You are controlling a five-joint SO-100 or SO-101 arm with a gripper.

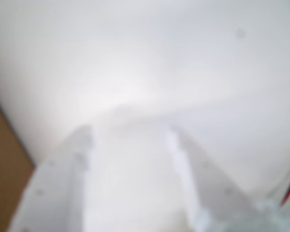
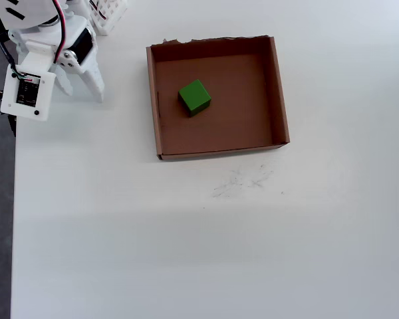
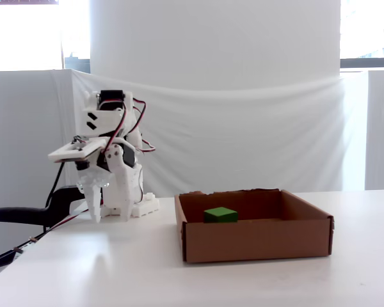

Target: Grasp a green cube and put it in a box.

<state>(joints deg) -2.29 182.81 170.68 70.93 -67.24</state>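
Observation:
The green cube [image 2: 194,98] lies inside the box [image 2: 279,93], left of its middle in the overhead view. The fixed view shows the cube's [image 3: 220,215] top above the box's front wall [image 3: 256,240]. My gripper [image 2: 82,90] is open and empty, well to the left of the box, pointing down at the white table. In the fixed view the gripper [image 3: 109,214] hangs close to the tabletop. The wrist view is blurred; my gripper [image 1: 130,135] shows two white fingers with bare table between them. Neither cube nor box is recognisable there.
The arm's white base shows at the top edge. The table's left edge [image 2: 13,199] runs close beside the arm. Faint scribbles [image 2: 243,181] mark the table in front of the box. A blurred brown patch [image 1: 0,174] fills the wrist view's lower left.

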